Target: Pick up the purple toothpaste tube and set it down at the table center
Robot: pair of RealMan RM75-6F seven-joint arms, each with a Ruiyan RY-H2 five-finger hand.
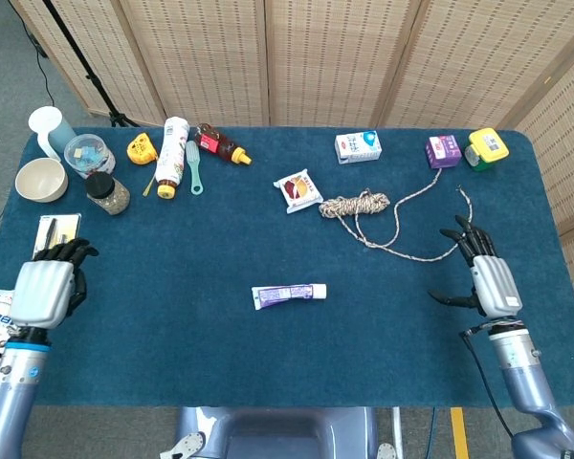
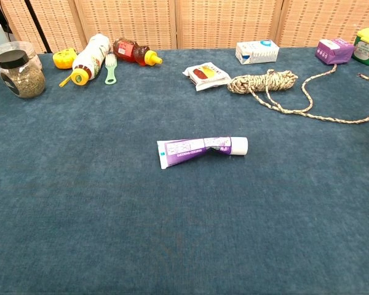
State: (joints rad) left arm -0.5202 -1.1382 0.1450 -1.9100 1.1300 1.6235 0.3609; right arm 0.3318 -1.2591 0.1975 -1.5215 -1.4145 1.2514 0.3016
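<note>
Between both hands, the purple toothpaste tube (image 1: pixel 289 295) is lying lengthwise left-right; right hand (image 1: pixel 485 279), fingers spread and empty, is sitting slightly nearer than left hand (image 1: pixel 48 287), fingers curled.

Stood behind the long table covered in dark blue felt-like cloth (image 1: pixel 172 363): a folding screen of woven tan wicker panels in pale wooden frames (image 1: pixel 325 57), spanning the whole back and angling forward along the right side. Lay beneath, at the upper left: grey floor (image 1: pixel 5 86), crossed by black tripod legs (image 1: pixel 86 81). Showed near the bottom edge: a yellow floor strip (image 1: pixel 457 432). Even, soft lighting throughout.
</note>
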